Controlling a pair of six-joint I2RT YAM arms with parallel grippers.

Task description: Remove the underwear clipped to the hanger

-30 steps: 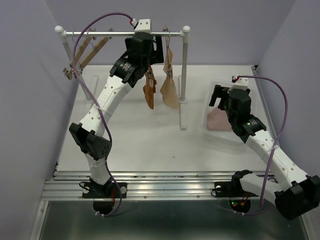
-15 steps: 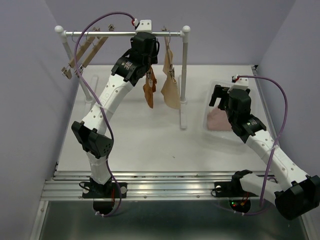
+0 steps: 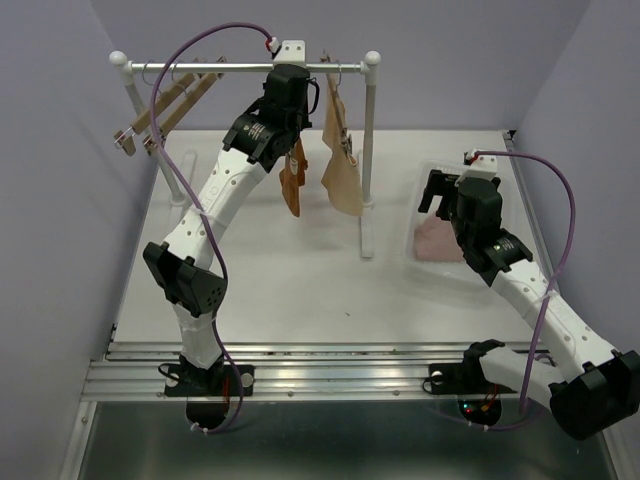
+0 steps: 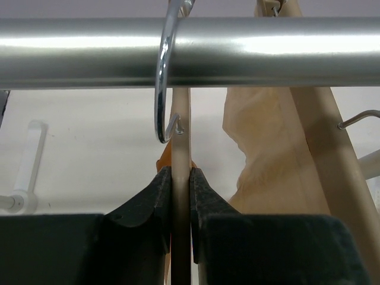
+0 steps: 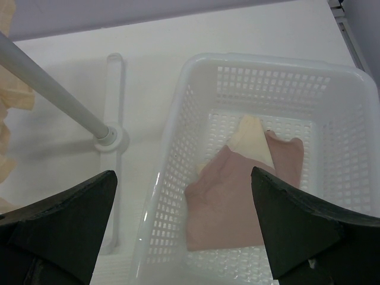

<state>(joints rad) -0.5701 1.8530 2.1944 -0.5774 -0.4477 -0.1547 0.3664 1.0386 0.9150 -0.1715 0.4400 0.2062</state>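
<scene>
The rust-brown underwear [image 3: 290, 186] and the beige underwear [image 3: 341, 170] hang clipped to wooden hangers on the rail [image 3: 240, 68]. My left gripper [image 3: 292, 118] is up under the rail, shut on the pale wooden hanger [image 4: 180, 133] of the rust-brown pair, just below its metal hook [image 4: 160, 101]. Only an orange edge [image 4: 164, 160] of that pair shows behind the fingers [image 4: 159, 190]. The beige pair [image 4: 267, 154] hangs to its right. The pale pink underwear [image 5: 237, 202] lies in the white basket [image 5: 178, 119]. My right gripper [image 5: 183, 172] hovers open above it.
Two empty wooden hangers [image 3: 165, 105] hang tilted at the rail's left end. The rack's right post [image 3: 368, 150] and its foot [image 5: 110, 138] stand between the hanging clothes and the basket [image 3: 425, 175]. A pale wedge [image 5: 252, 139] lies on the pink pair.
The left gripper has closed onto the hanger's wooden neck. The rust-brown pair and the beige pair have swung slightly. The empty hangers at the left have swung. The right arm is still.
</scene>
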